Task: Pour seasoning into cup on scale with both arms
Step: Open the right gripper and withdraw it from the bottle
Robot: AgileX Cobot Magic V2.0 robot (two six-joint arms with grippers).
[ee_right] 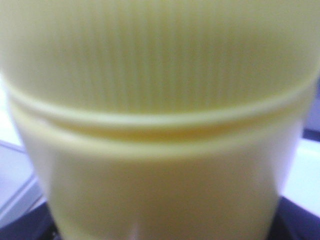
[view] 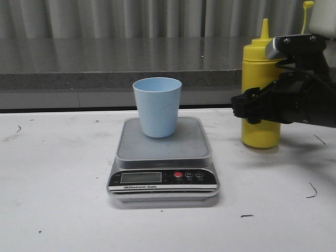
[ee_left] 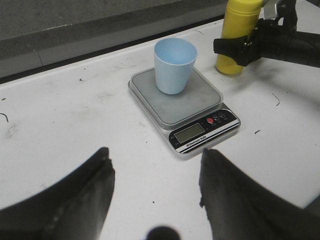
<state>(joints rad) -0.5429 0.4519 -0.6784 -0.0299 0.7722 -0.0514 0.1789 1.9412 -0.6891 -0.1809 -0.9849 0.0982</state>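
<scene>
The pale blue cup [view: 156, 107] stands upright on the steel platform of the scale [view: 186, 146], towards its back. The yellow seasoning bottle [view: 258, 58] stands on the table to the right of the scale, nozzle up and uncapped, with the cap strap [view: 307, 6] raised. My right gripper [view: 248, 106] reaches in from the right and clasps the bottle's middle. The bottle fills the right wrist view [ee_right: 160, 100] and hides the fingers. My left gripper [ee_left: 155, 156] is open and empty, above bare table in front of the scale [ee_left: 200, 102] and the cup [ee_left: 174, 60].
A grey ledge [view: 105, 73] and a corrugated wall run along the back of the white table [view: 52, 184]. The scale's black front panel with its display and red button [view: 178, 175] faces me.
</scene>
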